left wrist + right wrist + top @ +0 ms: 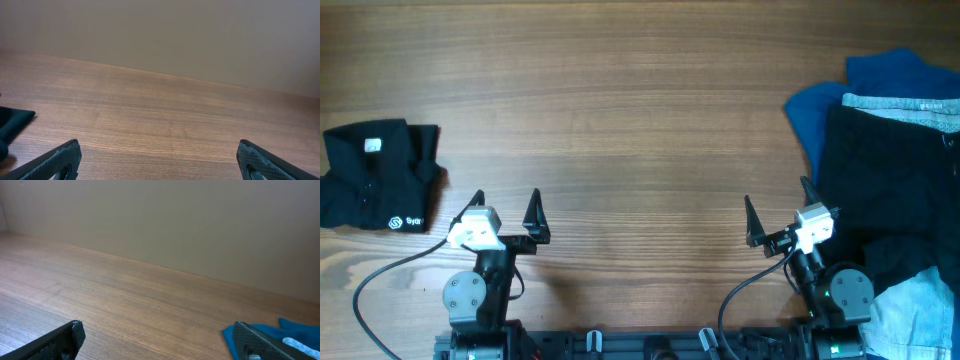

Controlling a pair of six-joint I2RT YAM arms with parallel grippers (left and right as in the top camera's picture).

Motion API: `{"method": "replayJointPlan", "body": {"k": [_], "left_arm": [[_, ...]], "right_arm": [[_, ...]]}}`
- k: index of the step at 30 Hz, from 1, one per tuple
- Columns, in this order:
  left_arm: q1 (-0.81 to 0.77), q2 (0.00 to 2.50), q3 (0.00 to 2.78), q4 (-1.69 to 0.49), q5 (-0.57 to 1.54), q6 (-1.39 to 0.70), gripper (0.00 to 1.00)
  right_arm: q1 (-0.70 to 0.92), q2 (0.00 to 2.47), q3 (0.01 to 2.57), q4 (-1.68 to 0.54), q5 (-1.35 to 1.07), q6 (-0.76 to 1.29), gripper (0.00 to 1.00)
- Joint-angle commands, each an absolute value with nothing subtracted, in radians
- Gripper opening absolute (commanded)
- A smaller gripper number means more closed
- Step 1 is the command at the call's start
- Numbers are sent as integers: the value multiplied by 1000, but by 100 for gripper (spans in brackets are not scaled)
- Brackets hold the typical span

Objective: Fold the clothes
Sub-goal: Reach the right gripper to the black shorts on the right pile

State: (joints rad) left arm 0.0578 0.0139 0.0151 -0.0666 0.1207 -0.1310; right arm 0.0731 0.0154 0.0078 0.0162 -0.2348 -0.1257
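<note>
A large plain black cloth piece point(890, 180) lies at the table's right edge, over a blue garment point(830, 105) that also shows in the right wrist view point(300, 335). Light-blue jeans point(920, 310) lie at the near right corner. A folded black garment with a white logo point(380, 175) sits at the left edge; its corner shows in the left wrist view point(12, 125). My left gripper point(506, 203) point(159, 155) is open and empty near the front edge. My right gripper point(778, 200) point(157, 337) is open and empty, just left of the black cloth.
A light grey garment strip point(900, 105) lies across the top of the black cloth. Bare wooden table point(640, 130) spans the middle. A plain wall point(160, 30) stands behind the table's far edge. Cables run from both arm bases.
</note>
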Motion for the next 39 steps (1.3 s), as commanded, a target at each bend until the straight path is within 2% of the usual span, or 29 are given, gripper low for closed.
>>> {"method": "replayJointPlan", "body": {"k": [1, 39], "left_arm": [[55, 7, 6, -64, 118, -112, 100], [55, 7, 6, -63, 126, -112, 100]], "right_arm": [[68, 18, 5, 19, -226, -131, 100], [68, 18, 5, 18, -226, -131, 100]]}}
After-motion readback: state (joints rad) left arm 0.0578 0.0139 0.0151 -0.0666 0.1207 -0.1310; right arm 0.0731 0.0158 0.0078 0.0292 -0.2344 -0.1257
